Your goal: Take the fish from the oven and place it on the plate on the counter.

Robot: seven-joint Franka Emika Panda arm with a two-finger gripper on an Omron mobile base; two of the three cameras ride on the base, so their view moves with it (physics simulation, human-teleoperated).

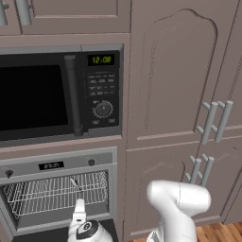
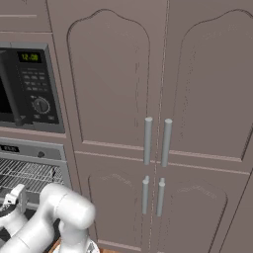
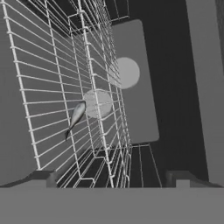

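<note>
The oven (image 1: 56,164) stands open below the microwave, its wire rack (image 1: 47,194) bare to view. The fish (image 1: 74,183), small, slender and dark grey, lies on the rack toward its right side; in the hand view the fish (image 3: 76,117) sits left of centre on the rack wires (image 3: 52,87), and it can't be made out from the right. My gripper (image 1: 79,211) hovers just in front of the oven mouth, pointed inward, short of the fish. Its fingertips (image 3: 41,177) stand wide apart: open, nothing between them. The plate and the counter are out of view.
A black microwave (image 1: 56,94) with a green clock sits right above the oven. Tall mauve cabinet doors (image 2: 157,141) with grey bar handles (image 1: 215,120) fill the wall to the right. Wood floor (image 1: 217,232) shows at the lower right.
</note>
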